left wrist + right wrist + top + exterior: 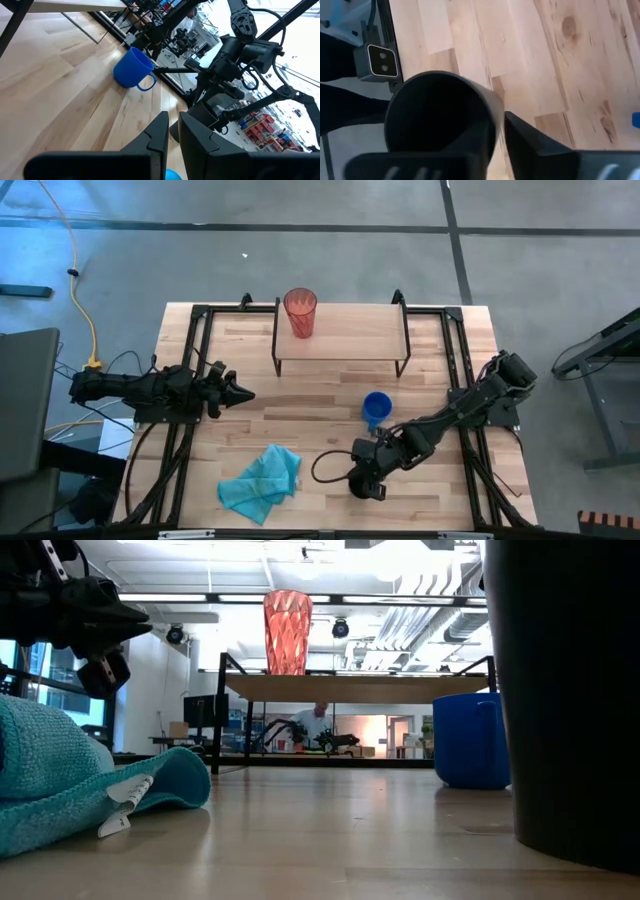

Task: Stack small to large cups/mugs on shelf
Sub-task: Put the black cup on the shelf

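At the bench's [430, 480] near edge, the right gripper [366, 486] clamps the black cup's [437, 112] rim, one finger inside and one outside, with the teal cloth [262, 482] at its 9 o'clock. The blue mug [376, 409] stands at its 12 o'clock. The left gripper [240, 394], fingers nearly together and empty, hangs at the bench's 9 o'clock. Farthest, the red tumbler [300, 312] stands on the shelf's [350, 330] left part.

crumpled teal cloth [262, 483] on wooden table [330, 405], yellow cable [80, 290]

Overhead looks down, low camera level, both sharing shelf [340, 332]
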### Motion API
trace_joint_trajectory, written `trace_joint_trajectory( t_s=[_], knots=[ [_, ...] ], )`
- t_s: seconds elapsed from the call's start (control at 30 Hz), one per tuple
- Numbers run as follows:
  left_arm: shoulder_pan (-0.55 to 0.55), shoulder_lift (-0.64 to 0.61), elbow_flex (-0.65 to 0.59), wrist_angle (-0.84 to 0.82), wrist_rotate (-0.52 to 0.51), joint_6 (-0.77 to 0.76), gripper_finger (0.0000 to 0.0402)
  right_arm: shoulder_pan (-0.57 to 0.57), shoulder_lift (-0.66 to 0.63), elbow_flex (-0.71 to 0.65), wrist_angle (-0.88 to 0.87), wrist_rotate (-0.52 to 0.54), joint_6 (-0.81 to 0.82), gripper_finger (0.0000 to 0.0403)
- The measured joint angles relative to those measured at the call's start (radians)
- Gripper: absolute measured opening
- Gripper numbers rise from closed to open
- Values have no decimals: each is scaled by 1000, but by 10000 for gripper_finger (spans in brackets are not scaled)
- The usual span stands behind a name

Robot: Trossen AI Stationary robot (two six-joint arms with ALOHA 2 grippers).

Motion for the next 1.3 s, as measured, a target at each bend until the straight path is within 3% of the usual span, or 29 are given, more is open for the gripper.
trace_joint_trajectory(
  t_s=[0.13, 0.47, 1.3],
  knots=[
    [0, 0, 0, 0, 0, 3, 33, -6, 0, 0, -4, -23, 0, 5],
    [0, 0, 0, 0, 0, 3, 33, -78, -4, 37, -77, -85, -19, 1],
    [0, 0, 0, 0, 0, 5, 33, -355, -6, 507, -588, -35, -364, 0]
  ],
)
